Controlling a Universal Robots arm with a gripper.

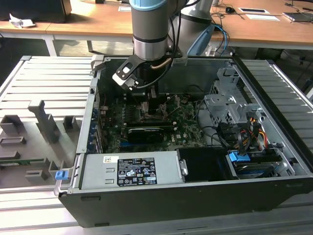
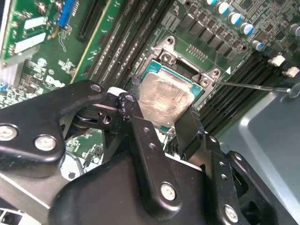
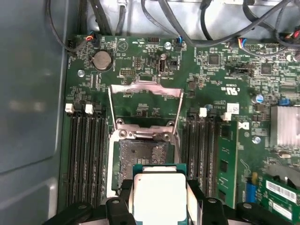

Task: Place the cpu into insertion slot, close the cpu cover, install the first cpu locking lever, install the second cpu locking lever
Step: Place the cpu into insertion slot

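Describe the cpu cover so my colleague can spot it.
On the green motherboard, find the square dark insertion slot between the long black memory slots. The thin silver-grey metal cpu cover stands swung open from the slot's edge nearest the round coin battery; it alone is an empty frame.

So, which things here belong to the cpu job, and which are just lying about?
Job:
claw
cpu, gripped by the claw
insertion slot
cpu cover, open

Lying about:
coin battery
memory slots
power supply

The cpu [image 3: 158,192] sits in the gripper [image 3: 159,210] near the insertion slot [image 3: 143,153], with the cpu cover [image 3: 145,87] on the slot's far side.
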